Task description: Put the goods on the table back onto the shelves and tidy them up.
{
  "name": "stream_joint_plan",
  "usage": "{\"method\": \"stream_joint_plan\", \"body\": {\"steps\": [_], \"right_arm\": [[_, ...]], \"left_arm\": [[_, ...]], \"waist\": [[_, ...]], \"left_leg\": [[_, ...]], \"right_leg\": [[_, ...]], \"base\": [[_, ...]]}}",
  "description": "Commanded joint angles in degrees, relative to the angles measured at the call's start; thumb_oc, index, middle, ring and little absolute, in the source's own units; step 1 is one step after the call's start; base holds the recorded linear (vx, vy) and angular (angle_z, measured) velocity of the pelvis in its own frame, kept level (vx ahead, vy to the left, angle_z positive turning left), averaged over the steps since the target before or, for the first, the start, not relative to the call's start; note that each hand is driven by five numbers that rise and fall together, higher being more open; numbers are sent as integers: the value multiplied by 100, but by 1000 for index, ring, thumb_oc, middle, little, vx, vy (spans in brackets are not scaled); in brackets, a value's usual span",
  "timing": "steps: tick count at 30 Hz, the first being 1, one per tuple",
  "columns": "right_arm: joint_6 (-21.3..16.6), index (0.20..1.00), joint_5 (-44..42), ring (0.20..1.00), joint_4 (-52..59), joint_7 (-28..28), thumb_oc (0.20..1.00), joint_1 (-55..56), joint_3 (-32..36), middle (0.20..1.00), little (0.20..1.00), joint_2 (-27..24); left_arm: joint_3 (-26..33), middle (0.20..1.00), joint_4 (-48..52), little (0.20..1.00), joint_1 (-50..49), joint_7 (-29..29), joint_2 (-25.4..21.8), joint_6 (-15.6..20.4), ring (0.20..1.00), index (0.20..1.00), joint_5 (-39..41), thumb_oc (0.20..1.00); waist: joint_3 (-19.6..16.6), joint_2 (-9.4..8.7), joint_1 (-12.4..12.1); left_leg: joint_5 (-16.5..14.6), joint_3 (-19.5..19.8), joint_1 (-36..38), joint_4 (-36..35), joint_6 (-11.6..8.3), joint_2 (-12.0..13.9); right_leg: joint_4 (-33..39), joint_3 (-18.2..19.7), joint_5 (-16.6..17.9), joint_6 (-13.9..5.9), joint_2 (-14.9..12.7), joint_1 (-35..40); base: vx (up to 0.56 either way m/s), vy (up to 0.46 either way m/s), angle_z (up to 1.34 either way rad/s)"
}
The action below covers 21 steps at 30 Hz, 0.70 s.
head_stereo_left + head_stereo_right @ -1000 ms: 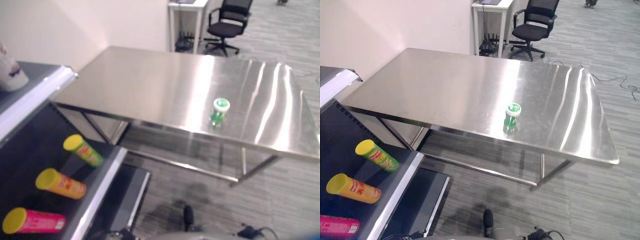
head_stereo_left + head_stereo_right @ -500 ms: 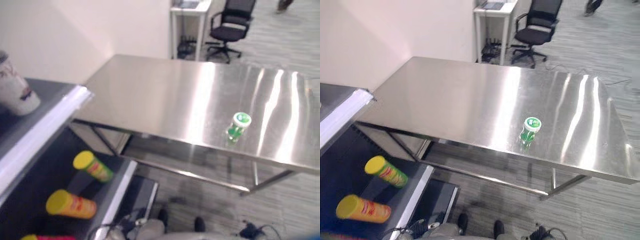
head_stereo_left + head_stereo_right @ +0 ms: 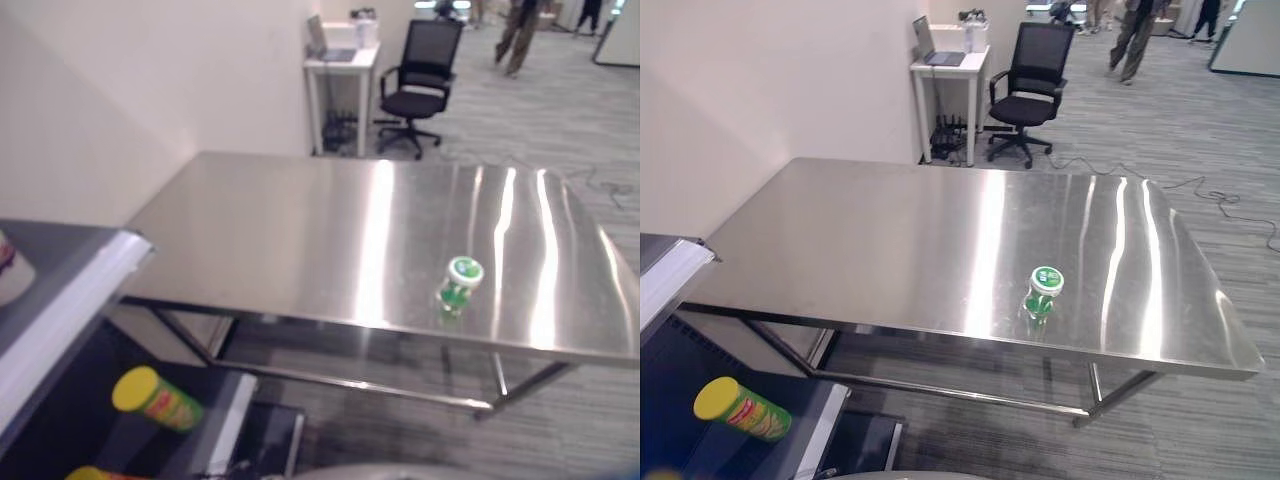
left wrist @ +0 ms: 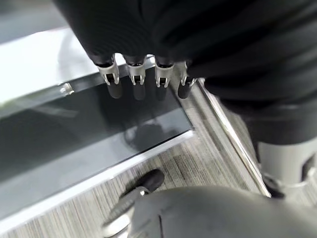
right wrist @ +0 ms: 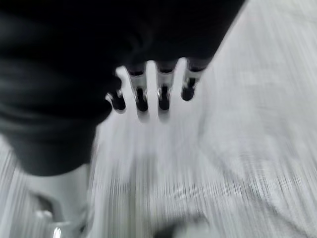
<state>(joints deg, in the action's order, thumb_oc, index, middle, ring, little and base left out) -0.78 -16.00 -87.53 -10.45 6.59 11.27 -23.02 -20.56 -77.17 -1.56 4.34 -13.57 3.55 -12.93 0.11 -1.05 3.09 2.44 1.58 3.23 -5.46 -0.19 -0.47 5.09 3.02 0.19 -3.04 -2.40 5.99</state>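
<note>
Camera has lifted; green bottle (image 3: 1043, 293) stands near the table (image 3: 870, 250) front edge.

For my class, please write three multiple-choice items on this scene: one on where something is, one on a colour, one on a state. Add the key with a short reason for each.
1. Where does the small green bottle with a white cap stand?
A. on the steel table
B. on the floor
C. on the shelf

2. What colour is the lid of the lying tube can on the dark shelf?
A. red
B. yellow
C. blue

3. The left hand holds:
A. the bottle
B. a can
C. nothing

Key: A, it stands near the table's front edge; B, its round end is yellow; C, the fingers hang free.
</note>
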Motion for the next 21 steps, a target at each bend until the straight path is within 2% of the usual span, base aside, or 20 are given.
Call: {"method": "stream_joint_plan", "body": {"steps": [1,2,3,4,5,7,8,9,10,11,12,13,14,15,17,18,19,20,21], "right_arm": [[-106,1000,-1092,1000,-394,-160,1000,138,421,1000,1000,-693],[-178,1000,-1537,1000,-239,-92,1000,266,863,1000,1000,-1153],[-263,1000,-1704,1000,-41,-133,1000,336,1071,1000,1000,-1363],[-262,1000,-1703,1000,-39,-133,1000,339,1074,1000,1000,-1363],[-441,1000,-1926,1000,272,-265,1000,499,1560,1000,1000,-1677],[-650,1000,-2252,1000,657,-474,1000,612,2071,1000,1000,-1968],[-647,1000,-2250,1000,664,-476,1000,619,2077,1000,1000,-1966],[-865,1000,-1941,1000,1516,-873,1000,764,2206,1000,1000,-2086],[-934,1000,-1428,1000,2687,-1274,1000,941,2264,1000,1000,-2006],[-905,1000,-1400,1000,2746,-1306,1000,968,2287,1000,1000,-1970],[-885,1000,-871,1000,3825,-1608,1000,1101,2389,1000,1000,-1852],[-1013,1000,104,1000,5751,-2004,1000,1163,2501,1000,1000,-1624],[-972,1000,146,1000,5825,-2025,1000,1189,2522,1000,1000,-1578],[-1138,1000,833,1000,6782,-2052,1000,1084,2522,1000,1000,-1549],[-1077,1000,1420,1000,7567,-1769,1000,1028,2416,1000,1000,-1677],[-1068,1000,1425,1000,7578,-1768,1000,1032,2418,1000,1000,-1669],[-1041,1000,2012,1000,8522,-1422,1000,926,2343,1000,1000,-1996],[-1070,1000,2198,1000,9056,-1104,1000,898,2363,1000,1000,-2189],[-1050,1000,2202,1000,9087,-1088,1000,910,2378,1000,1000,-2173]], "left_arm": [[-106,1000,-416,1000,345,-123,188,17,1000,1000,-208,1000],[-30,1000,-533,1000,332,-199,172,3,1000,1000,-122,1000],[15,1000,-580,1000,320,-219,161,-6,1000,1000,-80,1000],[13,1000,-581,1000,321,-219,163,-6,1000,1000,-80,1000],[112,1000,-653,1000,305,-252,132,-32,1000,1000,-41,1000],[202,1000,-707,1000,252,-262,106,-51,1000,1000,-49,1000],[198,1000,-708,1000,252,-261,108,-51,1000,1000,-49,1000],[304,1000,-718,1000,211,-259,106,-69,1000,1000,-75,1000],[377,1000,-680,1000,164,-239,118,-76,1000,1000,-101,1000],[369,1000,-679,1000,162,-240,111,-78,1000,1000,-103,1000],[439,1000,-635,1000,138,-235,128,-85,1000,1000,-132,1000],[605,1000,-521,1000,85,-179,227,-86,1000,1000,-181,1000],[599,1000,-521,1000,83,-178,224,-89,1000,1000,-185,1000],[606,1000,-391,1000,82,-149,276,-43,1000,1000,-249,1000],[558,1000,-260,1000,85,-192,251,-3,1000,1000,-359,1000],[557,1000,-260,1000,84,-194,249,-4,1000,1000,-360,1000],[445,1000,-96,1000,77,-282,192,33,1000,1000,-507,1000],[423,1000,-32,1000,53,-348,143,49,1000,1000,-583,1000],[422,1000,-28,1000,54,-352,141,46,1000,1000,-585,1000]], "waist": [[132,27,22],[108,-24,68],[101,-55,91],[101,-53,87],[86,-96,140],[54,-115,178],[53,-113,174],[30,-111,205],[26,-102,227],[6,-99,224],[-9,-87,237],[-8,-46,268],[-21,-36,265],[-14,-22,253],[-9,-22,225],[-19,-11,224],[9,-19,174],[7,-31,147],[-8,-25,148]], "left_leg": [[-649,-29,336,46,-104,120],[-658,-75,352,46,-115,137],[-660,-100,355,46,-122,145],[-660,-102,355,46,-122,145],[-666,-128,355,46,-129,154],[-679,-142,354,46,-132,163],[-679,-142,354,46,-132,163],[-688,-139,359,46,-134,162],[-660,-137,352,46,-133,154],[-698,-127,357,46,-128,158],[-716,-119,361,46,-119,155],[-676,-112,352,46,-101,138],[-733,-102,373,46,-94,147],[-685,-109,367,46,-75,136],[-684,-134,394,46,-64,141],[-739,-128,418,46,-58,149],[-706,-141,441,46,-54,153],[-700,-135,448,46,-52,157],[-732,-126,452,46,-47,159]], "right_leg": [[-9,248,144,-174,272,-346],[-9,298,151,-187,284,-353],[-9,316,161,-195,288,-361],[-9,317,162,-195,289,-361],[-9,347,170,-208,293,-368],[-9,366,167,-213,299,-376],[-9,366,167,-213,300,-376],[-9,361,164,-216,297,-378],[-9,358,196,-208,291,-383],[-9,354,160,-211,294,-377],[-9,342,149,-210,293,-372],[-9,339,195,-192,275,-390],[-9,335,145,-195,284,-368],[-10,345,192,-168,280,-381],[-17,364,197,-160,285,-372],[-15,366,149,-163,293,-349],[-28,357,170,-156,292,-344],[-25,344,166,-160,289,-332],[-16,343,139,-164,290,-323]], "base": [[22,-16,-26],[38,-14,-16],[12,-19,-14],[4,-18,-14],[2,-14,-17],[9,-13,-20],[13,-15,-10],[0,0,0],[0,0,0],[12,-11,-5],[7,-15,-4],[17,-13,-4],[-24,-10,-6],[40,10,-5],[19,5,4],[-24,0,10],[12,1,7],[1,-1,6],[0,0,0]]}}
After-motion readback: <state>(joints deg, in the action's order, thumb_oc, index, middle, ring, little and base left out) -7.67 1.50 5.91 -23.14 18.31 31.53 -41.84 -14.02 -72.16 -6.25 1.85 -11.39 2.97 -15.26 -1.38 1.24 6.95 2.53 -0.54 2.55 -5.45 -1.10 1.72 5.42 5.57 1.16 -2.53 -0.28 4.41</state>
